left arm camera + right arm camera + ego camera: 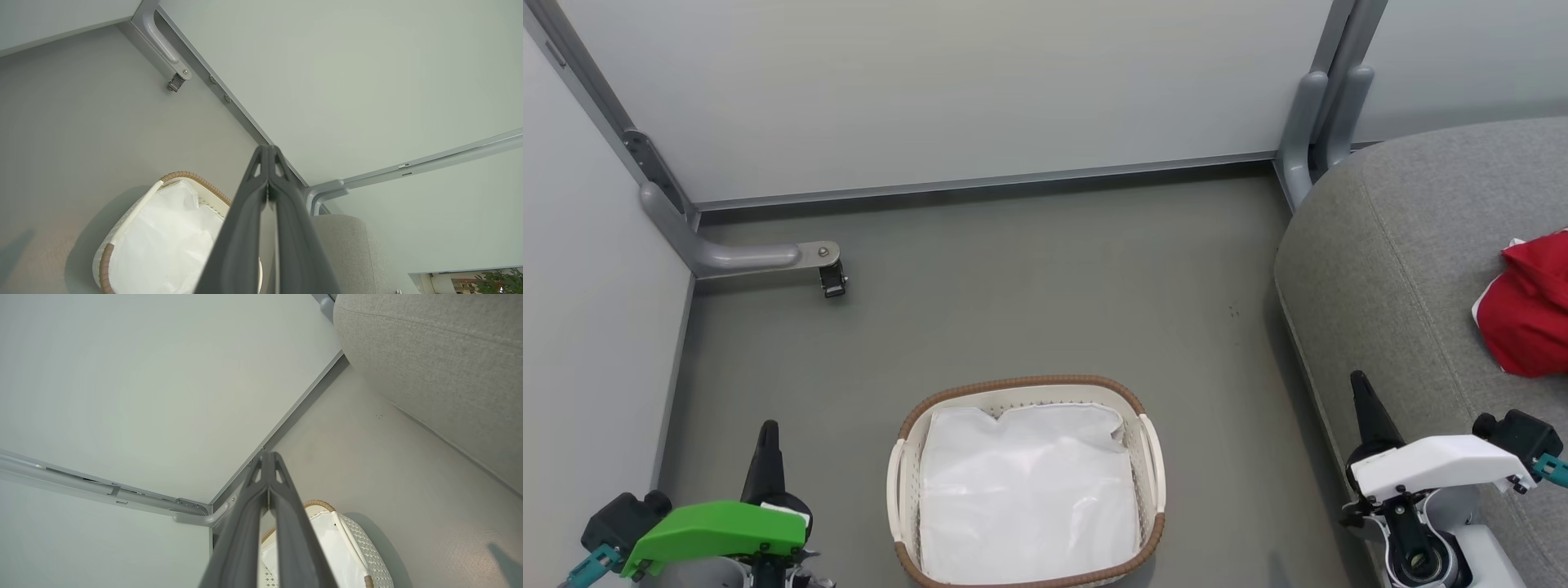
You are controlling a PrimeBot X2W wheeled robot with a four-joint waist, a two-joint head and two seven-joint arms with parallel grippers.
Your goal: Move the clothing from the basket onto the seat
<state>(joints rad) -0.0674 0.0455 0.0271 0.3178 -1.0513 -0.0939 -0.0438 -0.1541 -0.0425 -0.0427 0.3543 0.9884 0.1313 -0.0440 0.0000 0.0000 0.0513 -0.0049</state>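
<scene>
Clothing is on the seat right of the basket; left gripper and right gripper flank it, both closed, empty.

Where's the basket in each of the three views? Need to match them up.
Head view: basket at bottom centre, white liner inside.
Left wrist view: basket at lower left, running off the bottom edge.
Right wrist view: basket at the bottom edge, right of centre.
Shared landmark: grey seat, at right, lower right and upper right.
</scene>
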